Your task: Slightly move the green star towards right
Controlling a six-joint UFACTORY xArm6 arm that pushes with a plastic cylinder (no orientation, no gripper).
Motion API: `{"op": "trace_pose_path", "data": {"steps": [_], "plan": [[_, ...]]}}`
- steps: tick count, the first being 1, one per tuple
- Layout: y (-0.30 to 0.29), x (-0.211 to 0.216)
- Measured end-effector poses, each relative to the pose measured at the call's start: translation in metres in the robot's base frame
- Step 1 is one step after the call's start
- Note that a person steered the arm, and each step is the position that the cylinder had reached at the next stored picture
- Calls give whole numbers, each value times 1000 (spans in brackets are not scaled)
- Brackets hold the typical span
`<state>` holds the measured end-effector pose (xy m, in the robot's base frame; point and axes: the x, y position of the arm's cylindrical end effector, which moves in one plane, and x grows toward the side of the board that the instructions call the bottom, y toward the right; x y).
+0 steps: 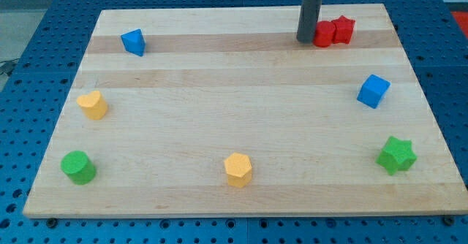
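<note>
The green star lies near the board's right edge, low in the view. My tip rests on the board near the view's top, right of centre, far above and to the left of the green star. It stands just left of two red blocks that sit side by side; the right one looks star-shaped.
A blue cube sits above the green star. A yellow hexagon is at bottom centre, a green cylinder at bottom left, a yellow heart at left, a blue block at top left. The wooden board ends close to the star's right.
</note>
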<state>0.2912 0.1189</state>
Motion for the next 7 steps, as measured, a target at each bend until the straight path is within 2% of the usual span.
{"op": "trace_pose_path", "data": {"steps": [2, 4, 5, 6, 7], "plan": [[-3, 15], [-18, 186], [8, 221], [66, 228], [81, 227]]}}
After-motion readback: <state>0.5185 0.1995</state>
